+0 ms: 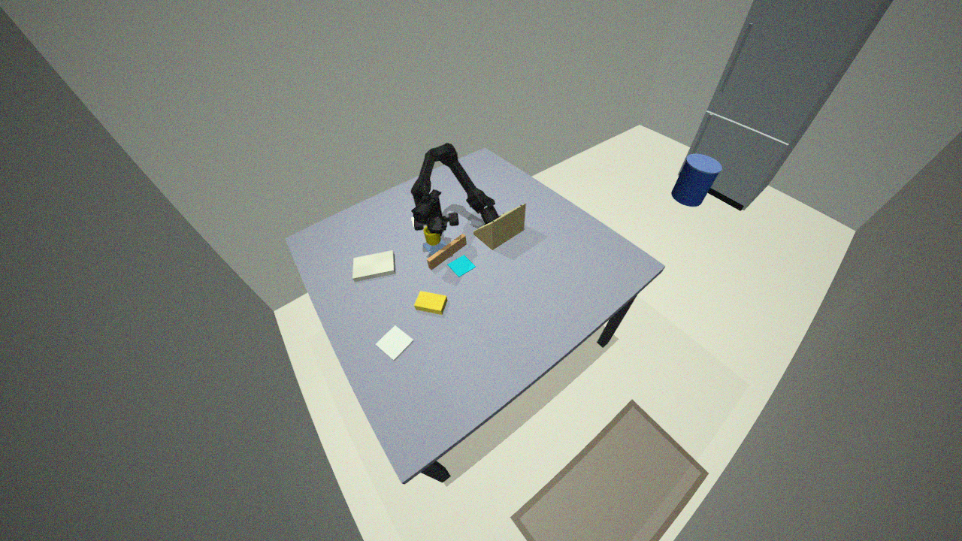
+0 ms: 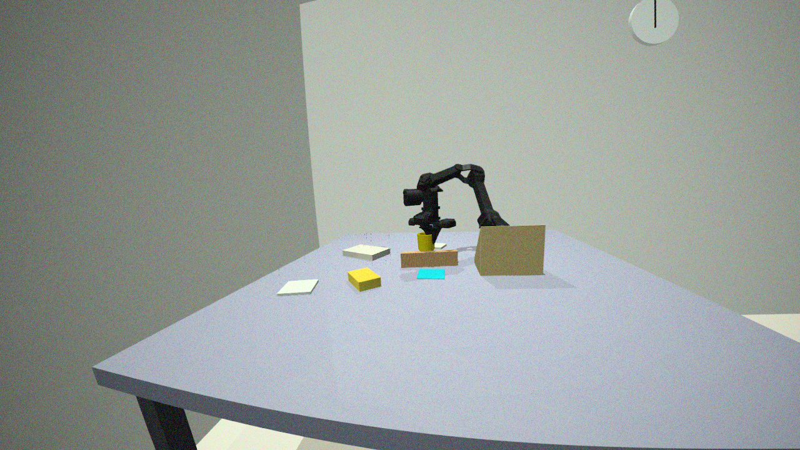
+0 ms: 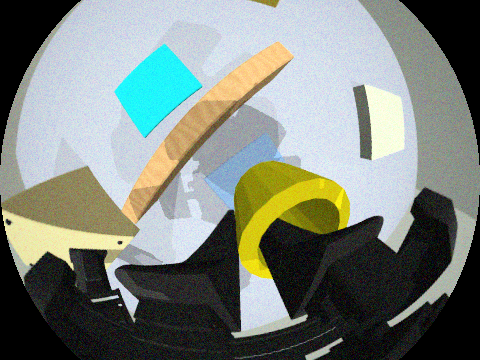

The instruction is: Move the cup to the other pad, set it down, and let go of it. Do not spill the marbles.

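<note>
The yellow cup is raised a little above the blue pad. My gripper is shut on the cup's wall, one finger inside the cup and one outside. In the wrist view the cup's mouth faces the camera. The marbles are not visible; a finger hides part of the inside. The cyan pad lies beyond the low wooden bar, which stands between the two pads. The blue pad is hidden in the exterior view.
A tan wedge-shaped panel stands beside the arm's base. A cream block, a yellow block and a white square lie on the table.
</note>
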`<state>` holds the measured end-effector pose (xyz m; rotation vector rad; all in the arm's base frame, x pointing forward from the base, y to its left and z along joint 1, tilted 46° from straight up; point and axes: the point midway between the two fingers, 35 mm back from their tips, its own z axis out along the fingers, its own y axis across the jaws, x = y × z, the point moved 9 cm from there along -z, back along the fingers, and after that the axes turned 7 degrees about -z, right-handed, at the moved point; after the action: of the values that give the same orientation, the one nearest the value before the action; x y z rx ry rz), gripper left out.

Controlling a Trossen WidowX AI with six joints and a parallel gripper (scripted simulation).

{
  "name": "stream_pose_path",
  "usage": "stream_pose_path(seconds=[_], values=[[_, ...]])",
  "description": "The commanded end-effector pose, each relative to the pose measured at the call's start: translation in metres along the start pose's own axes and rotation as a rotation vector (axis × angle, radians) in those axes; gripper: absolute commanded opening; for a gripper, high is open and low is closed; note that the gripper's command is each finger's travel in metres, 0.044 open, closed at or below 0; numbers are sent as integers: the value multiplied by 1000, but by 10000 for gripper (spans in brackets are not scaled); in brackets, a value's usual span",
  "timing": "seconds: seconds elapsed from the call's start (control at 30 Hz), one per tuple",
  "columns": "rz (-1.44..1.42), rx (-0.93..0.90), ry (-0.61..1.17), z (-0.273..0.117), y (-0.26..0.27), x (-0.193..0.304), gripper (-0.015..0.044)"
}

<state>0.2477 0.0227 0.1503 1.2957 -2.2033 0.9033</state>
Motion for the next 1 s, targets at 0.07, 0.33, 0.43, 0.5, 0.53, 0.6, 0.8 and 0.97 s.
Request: stream_pose_path(seconds=[0.07, 0.33, 0.43, 0.5, 0.53, 0.6, 0.8, 0.97], values=[[3, -2, -4, -19, -1, -1, 0], [2, 0, -1, -41, -1, -1, 0], [2, 1, 1, -48, -1, -1, 0], [2, 1, 1, -48, -1, -1, 0], [2, 1, 1, -48, -1, -1, 0], [-2, 6, 3, -45, -1, -1, 0], [-2, 6, 3, -45, -1, -1, 0], [-2, 6, 3, -45, -1, -1, 0]])
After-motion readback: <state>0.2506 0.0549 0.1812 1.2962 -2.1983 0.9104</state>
